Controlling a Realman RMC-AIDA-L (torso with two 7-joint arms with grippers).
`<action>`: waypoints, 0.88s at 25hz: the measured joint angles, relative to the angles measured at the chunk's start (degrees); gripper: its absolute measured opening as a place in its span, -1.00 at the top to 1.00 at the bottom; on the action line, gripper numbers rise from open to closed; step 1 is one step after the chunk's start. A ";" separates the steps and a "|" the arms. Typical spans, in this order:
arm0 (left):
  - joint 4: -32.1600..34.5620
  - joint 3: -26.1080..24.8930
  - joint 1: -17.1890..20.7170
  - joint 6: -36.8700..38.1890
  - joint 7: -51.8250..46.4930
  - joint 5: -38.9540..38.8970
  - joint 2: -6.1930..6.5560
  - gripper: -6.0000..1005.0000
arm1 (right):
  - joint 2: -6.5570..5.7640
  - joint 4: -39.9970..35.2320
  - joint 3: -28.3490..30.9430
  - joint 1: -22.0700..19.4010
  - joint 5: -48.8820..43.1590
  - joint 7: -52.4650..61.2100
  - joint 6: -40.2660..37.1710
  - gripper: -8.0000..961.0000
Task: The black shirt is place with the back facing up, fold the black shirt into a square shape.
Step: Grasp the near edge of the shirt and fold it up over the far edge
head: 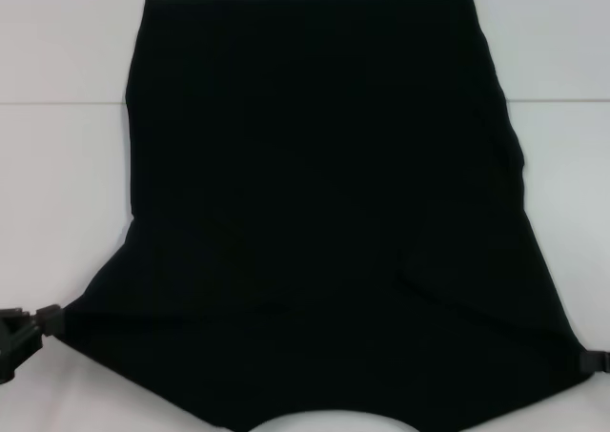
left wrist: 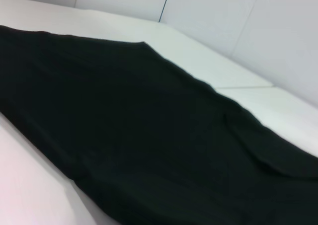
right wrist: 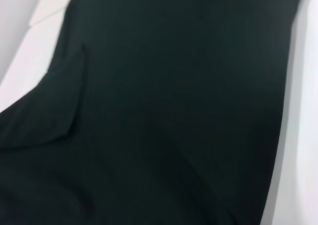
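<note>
We are looking down at the black shirt [head: 324, 213], which is lying flat and spread across the white table [head: 57, 165], its straight hem at the far side and its curved neckline at the near edge of the head view. No lettering is showing on the upturned side. The two sleeves are flaring outward near us, one to each side. Our left gripper [head: 24, 332] is sitting at the near left, right against the tip of the left sleeve, and it is grasping the cloth. Our right gripper [head: 598, 360] is barely peeking in at the near right edge, beside the right sleeve tip, and it is likewise grasping the cloth. In the left wrist view the shirt [left wrist: 149, 135] is stretching away over the table [left wrist: 208, 61], with a soft crease running near the sleeve. In the right wrist view the shirt [right wrist: 169, 106] is filling almost everything, with a sleeve seam visible.
</note>
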 joint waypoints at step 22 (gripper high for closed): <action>-1.35 -1.98 -0.07 7.50 -3.24 -0.56 0.72 0.97 | 0.05 -0.23 8.03 -2.68 0.16 -13.12 -11.65 0.89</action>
